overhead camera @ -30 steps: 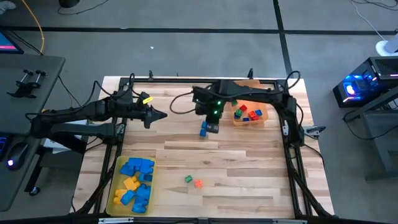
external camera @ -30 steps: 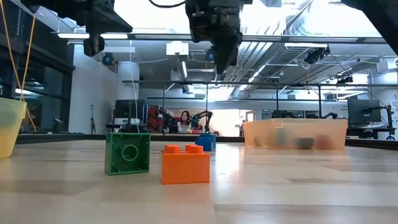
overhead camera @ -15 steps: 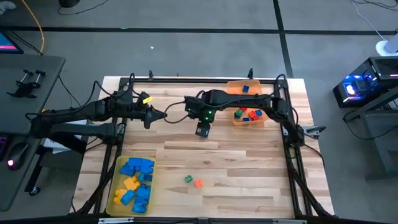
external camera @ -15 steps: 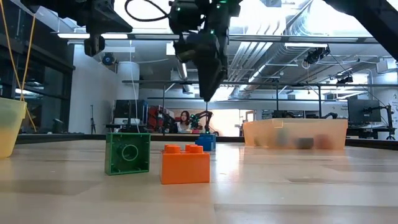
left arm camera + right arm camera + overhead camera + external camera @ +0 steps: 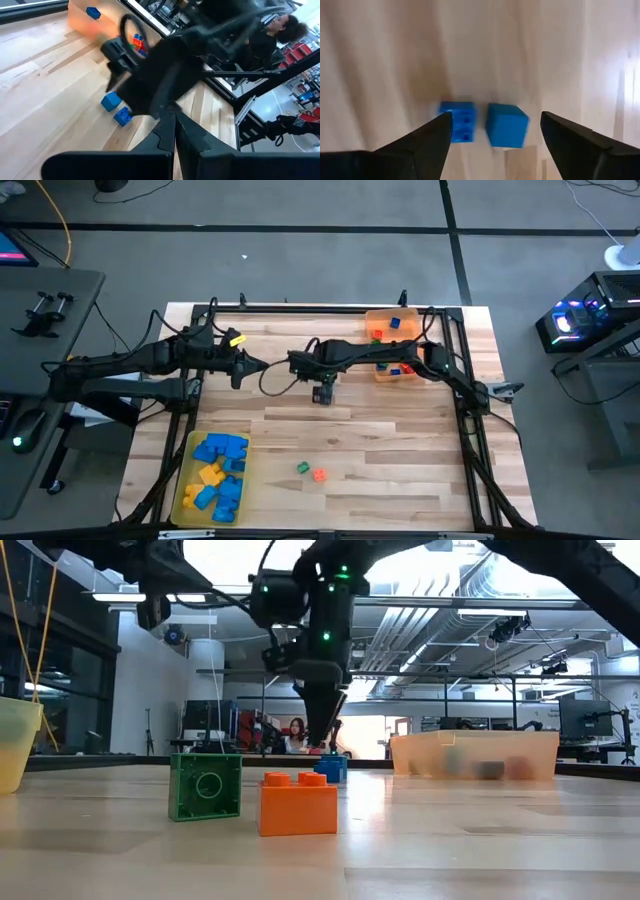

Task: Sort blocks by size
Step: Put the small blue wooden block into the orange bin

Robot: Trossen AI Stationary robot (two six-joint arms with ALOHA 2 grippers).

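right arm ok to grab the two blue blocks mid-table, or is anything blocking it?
Probably yes. The right gripper is open, hanging right over the two blue blocks, which lie side by side on bare wood between its fingers. The left gripper waits off to the side, not in the way.

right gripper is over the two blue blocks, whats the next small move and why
Probably lower the right gripper straight down and close on one blue block. Its fingers are open and spread around the two small blue blocks, which lie side by side on the table, not yet touched. The left gripper waits nearby.

Wooden table (image 5: 380, 450): yellow tray (image 5: 186, 480), orange tray (image 5: 428, 360), apparently four loose blocks (image 5: 311, 471).
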